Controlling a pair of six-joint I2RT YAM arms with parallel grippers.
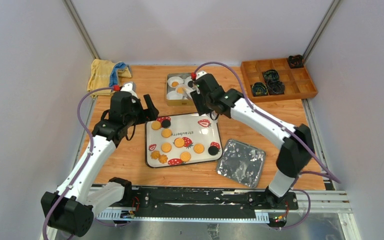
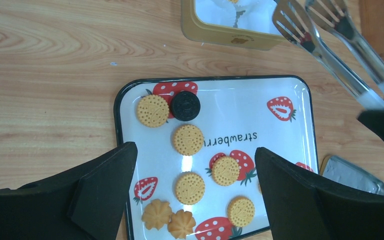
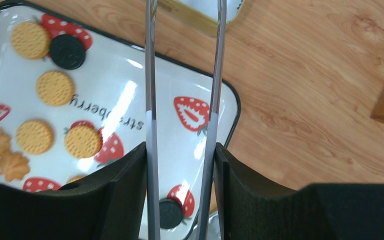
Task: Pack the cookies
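So you look to be between picks: the cookies (image 2: 188, 139) mostly lie on the tray (image 1: 205, 135), and the tongs (image 3: 150, 75) point at the tin (image 2: 225, 35) with their two arms apart; from the left wrist view I cannot tell whether anything sits between the tips. Your left gripper (image 2: 195, 150) hangs wide apart and empty above the tray's 9 o'clock edge. Your right gripper (image 3: 180, 150) is clamped on the tongs' handles, over the tray's 1 o'clock corner. The next move, as I judge it, calls for bringing the tips back over the tray, straddling one cookie, and squeezing gently so it does not skid on the glossy surface. As for containers, the tray holds ten or so: round golden ones, a black one (image 2: 185, 105) near its 11 o'clock corner, and flower shapes (image 2: 157, 214) at 7 o'clock. The tin, at 12 o'clock from the tray, holds white paper cups (image 1: 174, 81), at least one showing something golden. Its lid (image 1: 241, 162) lies at 4 o'clock, and a wooden box (image 1: 285, 96) at 2 o'clock holds dark items I cannot identify.
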